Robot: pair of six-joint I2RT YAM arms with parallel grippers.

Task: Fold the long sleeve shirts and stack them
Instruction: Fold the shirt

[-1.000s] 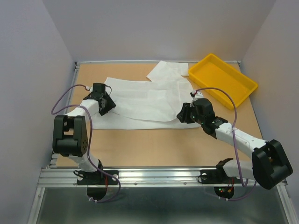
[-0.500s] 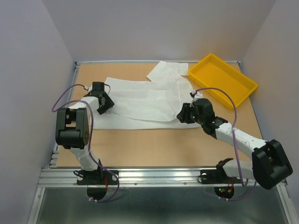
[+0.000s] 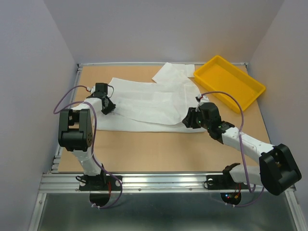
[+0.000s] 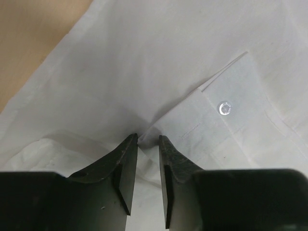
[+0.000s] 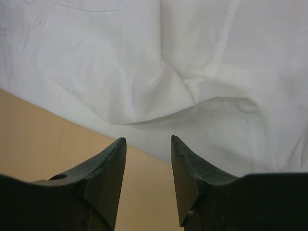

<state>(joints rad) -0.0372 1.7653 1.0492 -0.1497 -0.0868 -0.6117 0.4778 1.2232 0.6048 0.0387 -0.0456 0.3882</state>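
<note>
Table (image 3: pixel 144 149): tan board. White shirt (image 3: pixel 144 103): spread over the far half, its far-right part just beside the yellow tray (image 3: pixel 231 84). My right claw (image 5: pixel 147 138): parted, empty, at the shirt's near hem. My left claw (image 4: pixel 148 139): narrow, pinching a shirt fold. Button (image 4: pixel 224 108): just beyond that pinch.
</note>
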